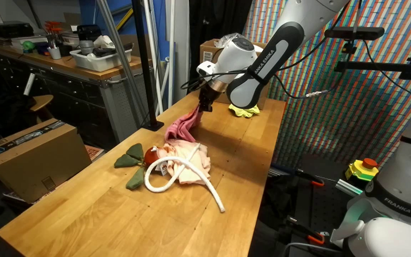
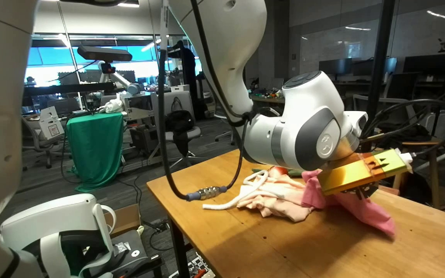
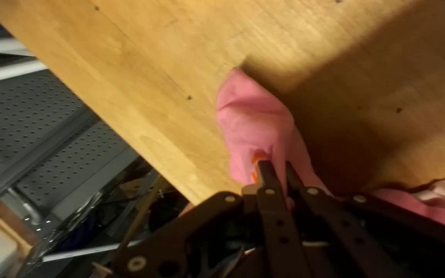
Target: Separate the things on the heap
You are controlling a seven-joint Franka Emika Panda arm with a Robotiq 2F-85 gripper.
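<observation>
My gripper [image 3: 278,170] is shut on a pink cloth [image 3: 251,112], with a fold pinched between the fingers. In an exterior view the gripper [image 1: 205,106] lifts one part of the pink cloth [image 1: 182,126], while its lower end touches a peach cloth [image 1: 201,164]. A white rope [image 1: 207,180] lies looped over the peach cloth. A red plush piece [image 1: 151,156] with green leaves [image 1: 135,179] lies beside them, partly under the rope. In an exterior view the peach cloth [image 2: 284,210], rope [image 2: 226,206] and hanging pink cloth [image 2: 369,216] also show; the fingers are mostly hidden there.
A yellow-green cloth [image 1: 244,111] lies by a cardboard box [image 1: 209,48] at the table's far end. A black pole [image 1: 152,124] stands at the table's edge near the pink cloth. The wooden table [image 1: 137,221] carries everything.
</observation>
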